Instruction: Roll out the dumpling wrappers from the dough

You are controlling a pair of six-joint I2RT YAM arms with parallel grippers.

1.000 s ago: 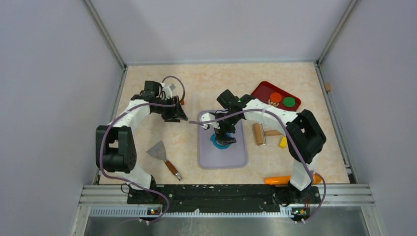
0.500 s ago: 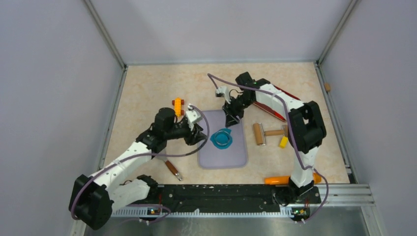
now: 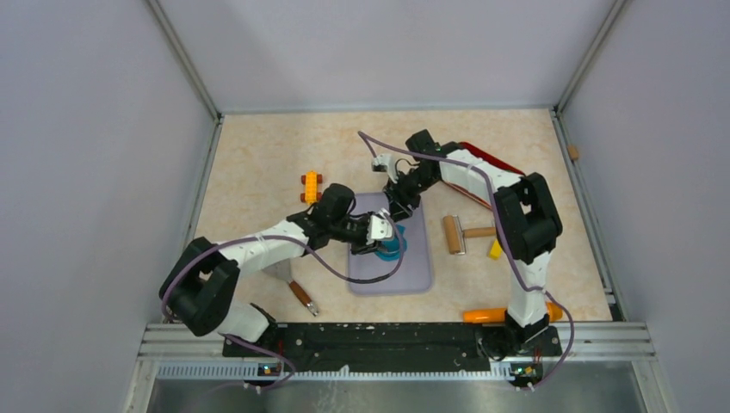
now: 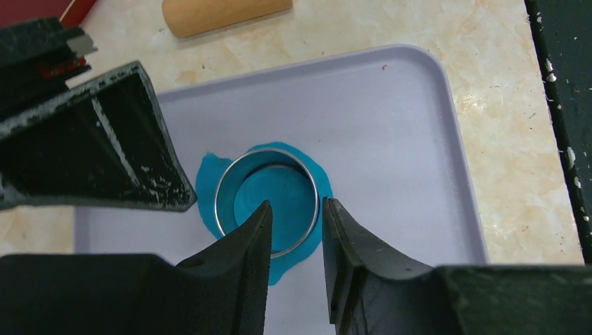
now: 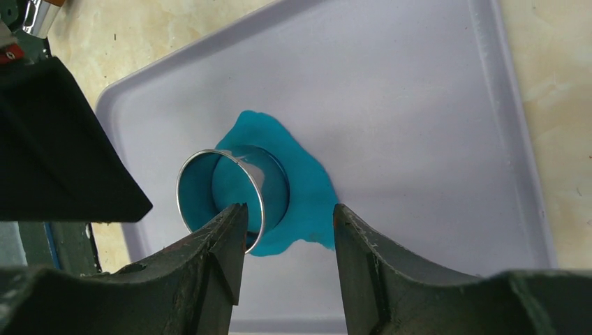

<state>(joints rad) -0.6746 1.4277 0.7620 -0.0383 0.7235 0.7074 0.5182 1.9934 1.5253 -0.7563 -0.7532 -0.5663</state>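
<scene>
The flattened dough (image 4: 207, 183) lies on the lavender mat (image 4: 391, 153), a metal ring cutter (image 4: 222, 199) pressed into it. The left fingers (image 4: 237, 244), parted, straddle its near rim and the right fingers (image 5: 216, 244) hang parted above, neither gripping. Better to pinch the rim squarely and lift straight.

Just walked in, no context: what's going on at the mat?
Teal dough lies flattened on the lavender mat, with a metal ring cutter standing on it. The left claw, jaws open, is poised at the ring's rim, not gripping it. The right claw hangs open over the mat too. The wooden roller lies off the mat.
</scene>
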